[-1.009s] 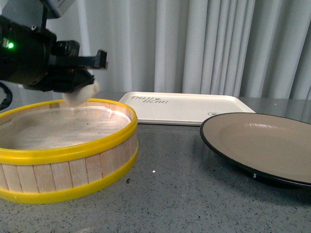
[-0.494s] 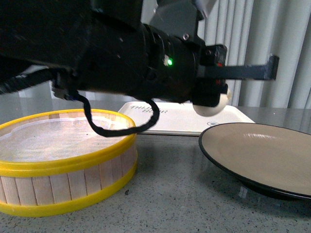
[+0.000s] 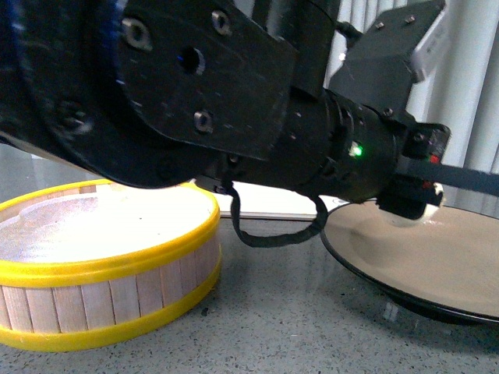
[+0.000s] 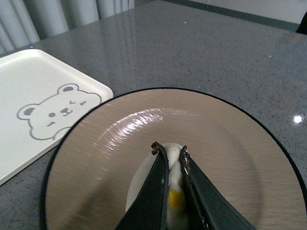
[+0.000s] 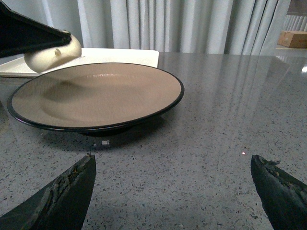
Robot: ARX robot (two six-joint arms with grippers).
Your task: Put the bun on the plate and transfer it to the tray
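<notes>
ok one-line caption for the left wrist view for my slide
Left gripper shut on the bun above the beige plate, with the bear-printed tray beside it.

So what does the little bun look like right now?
The bun is small, round, cream-white and smooth, soft-looking like dough. The left gripper is shut on it, its two dark fingers pinching it from both sides; a yellow spot shows between them. It hangs just over the tan plate, casting a shadow there, apparently not touching it.
</notes>
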